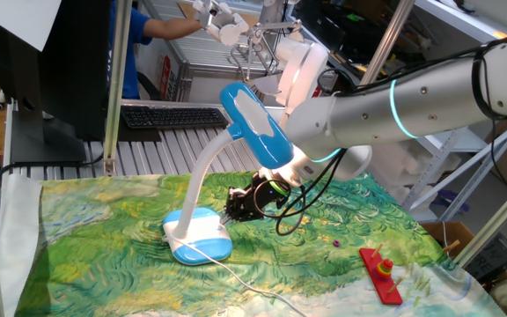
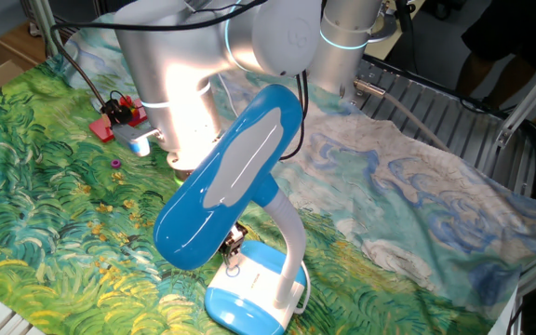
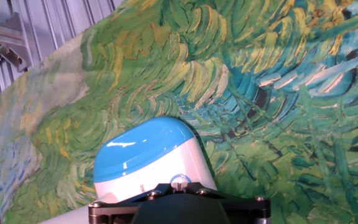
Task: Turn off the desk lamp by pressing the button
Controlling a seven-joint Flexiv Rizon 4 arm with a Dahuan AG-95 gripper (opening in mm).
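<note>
The desk lamp stands on the painted cloth, with its light-blue and white base, white gooseneck and blue head with a white panel. The arm link beside the head is brightly lit. My gripper is tilted down at the right side of the base. In the hand view the fingertips are together, right at the small ringed button on the base's white top plate. In the other fixed view the gripper shows under the lamp head, just above the base.
The lamp's white cord runs off toward the front of the table. A red toy lies at the front right and a small purple bead lies on the cloth. A keyboard and a metal rack stand behind the table.
</note>
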